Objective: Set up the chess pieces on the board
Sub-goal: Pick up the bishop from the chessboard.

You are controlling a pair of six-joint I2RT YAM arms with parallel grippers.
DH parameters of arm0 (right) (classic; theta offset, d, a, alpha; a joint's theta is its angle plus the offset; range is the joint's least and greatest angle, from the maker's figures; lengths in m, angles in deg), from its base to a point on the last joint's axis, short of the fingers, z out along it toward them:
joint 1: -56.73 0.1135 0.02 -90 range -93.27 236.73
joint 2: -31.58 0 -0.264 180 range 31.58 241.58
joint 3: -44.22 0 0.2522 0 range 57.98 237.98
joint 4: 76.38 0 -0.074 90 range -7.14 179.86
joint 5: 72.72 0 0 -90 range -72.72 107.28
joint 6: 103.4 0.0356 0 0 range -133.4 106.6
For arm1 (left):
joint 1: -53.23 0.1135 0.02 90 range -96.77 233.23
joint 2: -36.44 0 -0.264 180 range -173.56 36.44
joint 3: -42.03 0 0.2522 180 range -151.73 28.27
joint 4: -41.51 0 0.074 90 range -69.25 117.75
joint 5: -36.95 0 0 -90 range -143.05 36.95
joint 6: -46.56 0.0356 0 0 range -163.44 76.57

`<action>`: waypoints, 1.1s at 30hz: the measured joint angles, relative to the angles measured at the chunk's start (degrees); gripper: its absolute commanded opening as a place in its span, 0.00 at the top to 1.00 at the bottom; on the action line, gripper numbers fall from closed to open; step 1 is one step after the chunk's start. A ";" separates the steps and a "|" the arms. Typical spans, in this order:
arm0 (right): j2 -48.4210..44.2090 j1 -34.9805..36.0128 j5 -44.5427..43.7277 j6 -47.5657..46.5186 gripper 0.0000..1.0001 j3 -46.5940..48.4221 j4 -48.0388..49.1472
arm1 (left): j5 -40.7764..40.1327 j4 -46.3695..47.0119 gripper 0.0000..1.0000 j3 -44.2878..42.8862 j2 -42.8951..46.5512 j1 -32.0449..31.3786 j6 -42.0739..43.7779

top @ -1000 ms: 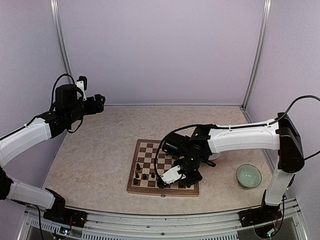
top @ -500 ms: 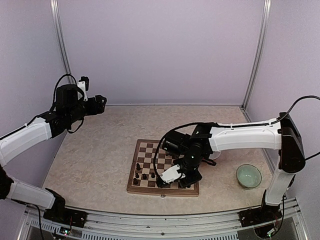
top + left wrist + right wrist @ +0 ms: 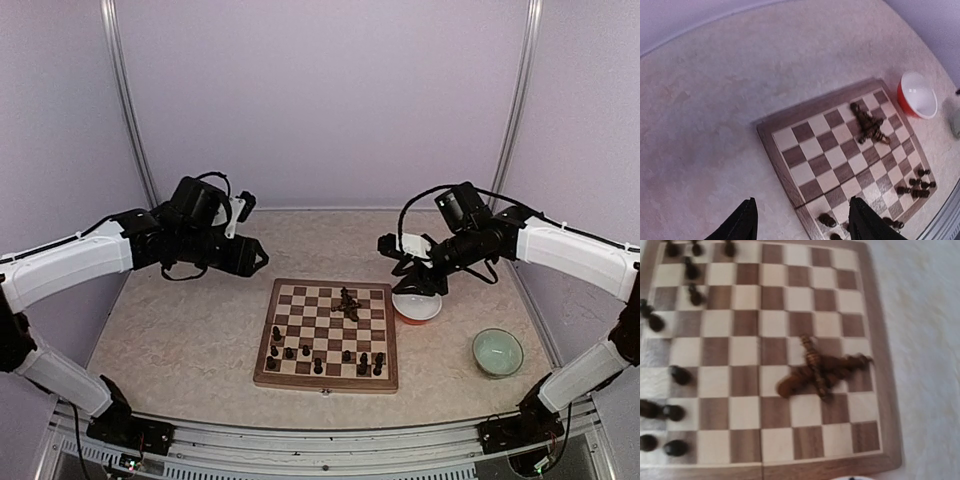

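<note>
Seemingly flat chess pieces [image 3: 815, 372], long axes crossed

My gripper [image 3: 802, 227] enters at the bottom edge of the frame. Its two dark fingertips [image 3: 742, 225] are spread apart, with nothing gripped between them. Both hang above the table [image 3: 705, 100], a beige mottled surface. The board [image 3: 771, 135] lies at an angle across the centre and lower right of the frame. Its left edge runs down through the gap between my fingertips. A heap of chess pieces [image 3: 867, 126] lies toppled on the squares in the board's upper right part. More pieces sit along its lower right edge and near the bottom of the frame. A red bowl [image 3: 914, 95] with a white inside stands just beside the board's upper right corner.
</note>
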 measured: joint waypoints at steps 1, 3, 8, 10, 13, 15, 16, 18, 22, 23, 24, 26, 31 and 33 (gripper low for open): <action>-0.96 -2.25 1.92 1.31 0.59 -2.89 3.10 | -0.09 -2.27 0.37 0.00 -1.44 -1.84 -0.20; -1.75 -4.81 4.22 2.86 0.59 -6.21 6.73 | -0.28 -5.92 0.36 0.00 -3.76 -4.85 -0.68; -2.16 -6.95 6.73 4.61 0.58 -10.97 13.09 | -0.48 -11.19 0.37 0.00 -7.23 -8.26 -1.09; -2.56 -6.97 7.19 4.92 0.58 -11.78 14.56 | -0.26 -12.00 0.39 0.00 -8.57 -8.48 -1.09; -3.15 -7.08 7.67 5.09 0.58 -12.28 16.15 | 0.83 -12.81 0.45 0.00 -11.54 -8.76 -1.09; -3.43 -7.10 7.80 5.07 0.58 -12.52 16.81 | 1.31 -13.11 0.48 0.00 -13.42 -8.94 -1.03; -3.45 -7.10 7.82 5.07 0.58 -12.61 17.11 | 1.49 -13.22 0.49 0.00 -14.25 -8.98 -1.20; -3.48 -7.10 7.80 5.07 0.58 -12.85 17.57 | 1.99 -13.31 0.52 0.00 -15.69 -9.01 -1.11; -3.48 -7.10 7.80 5.05 0.58 -13.29 17.97 | 2.56 -13.27 0.58 -0.02 -17.25 -9.01 -1.07; -3.48 -7.10 7.80 5.03 0.58 -13.38 18.01 | 2.73 -13.25 0.60 -0.07 -17.49 -9.01 -1.07; -3.48 -7.10 7.80 5.03 0.58 -13.49 18.10 | 2.89 -13.22 0.61 -0.15 -17.73 -9.01 -1.14; -3.48 -7.10 7.80 5.03 0.58 -13.66 18.16 | 3.43 -13.20 0.65 -0.55 -18.27 -9.01 -1.14; -3.45 -7.10 7.80 4.85 0.58 -13.68 18.36 | 4.48 -12.79 0.79 -1.84 -20.11 -9.01 -0.90; -3.45 -7.10 7.80 4.81 0.58 -13.68 18.36 | 4.74 -12.72 0.86 -2.14 -20.79 -9.01 -0.87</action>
